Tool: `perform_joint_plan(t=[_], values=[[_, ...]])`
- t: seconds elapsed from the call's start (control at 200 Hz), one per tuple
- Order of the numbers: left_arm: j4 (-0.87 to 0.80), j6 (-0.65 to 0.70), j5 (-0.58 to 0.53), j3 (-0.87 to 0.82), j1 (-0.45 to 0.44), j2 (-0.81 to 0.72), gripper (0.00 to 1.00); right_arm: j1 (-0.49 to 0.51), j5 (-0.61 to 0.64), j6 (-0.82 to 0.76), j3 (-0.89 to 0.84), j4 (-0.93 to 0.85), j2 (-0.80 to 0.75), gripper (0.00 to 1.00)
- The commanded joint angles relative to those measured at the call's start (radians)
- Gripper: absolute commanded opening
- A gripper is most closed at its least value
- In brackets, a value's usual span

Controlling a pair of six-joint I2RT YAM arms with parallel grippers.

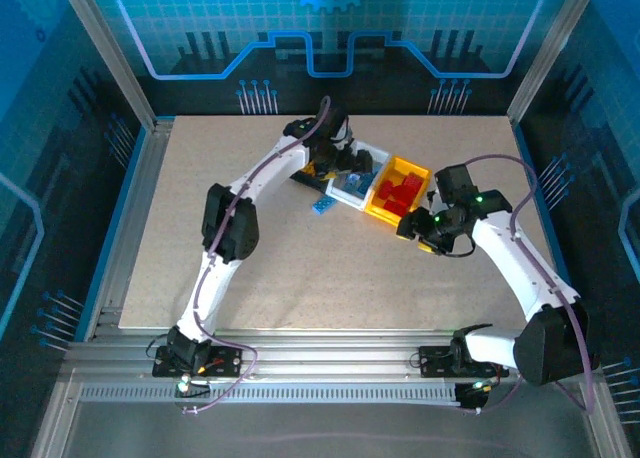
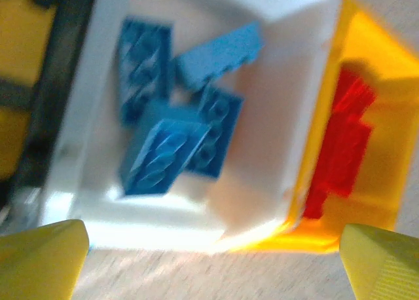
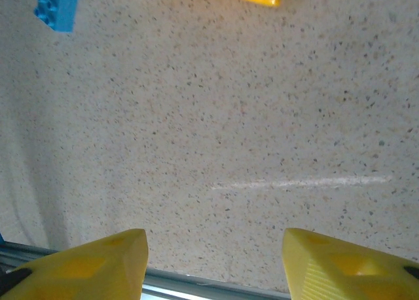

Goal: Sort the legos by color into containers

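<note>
Three bins: set in a touching row on the far middle of the table (image 1: 330,278), black, white and yellow from left to right.
Black bin (image 2: 62,84): leftmost; blurred orange-yellow legos (image 2: 19,31) lie inside.
Left gripper (image 2: 213,261): hovers over the near edge of the white bin, fingers (image 2: 46,257) spread wide, nothing between them.
White bin (image 2: 163,228): in the middle; several blue legos (image 2: 173,149) are piled inside, overlapping and tilted.
Loose blue lego (image 1: 322,207): flat on the table just on the near side of the white bin, not touching it; it also sits at the top left corner of the right wrist view.
Yellow bin (image 2: 373,71): rightmost, pressed against the white one; red legos (image 2: 340,149) heaped inside.
Right gripper (image 3: 213,261): beside the yellow bin's near corner, well above bare tabletop, fingers (image 3: 98,261) parted and empty.
</note>
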Motion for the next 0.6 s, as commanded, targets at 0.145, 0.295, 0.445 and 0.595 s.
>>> perform_joint_plan(t=[0.145, 0.295, 0.445, 0.595], values=[[0.05, 0.297, -0.197, -0.39, -0.002, -0.244, 0.99, 0.024, -0.05, 0.018, -0.009, 0.055, 0.034, 0.58], [0.134, 0.425, -0.198, -0.455, -0.002, -0.229, 0.89, 0.036, -0.053, 0.007, 0.026, 0.034, 0.065, 0.58], [0.18, 0.495, -0.222, -0.453, 0.001, -0.175, 0.82, 0.036, -0.041, -0.012, 0.069, -0.015, 0.077, 0.58], [0.191, 0.509, -0.229, -0.435, 0.006, -0.124, 0.76, 0.034, -0.022, -0.034, 0.109, -0.06, 0.084, 0.58]])
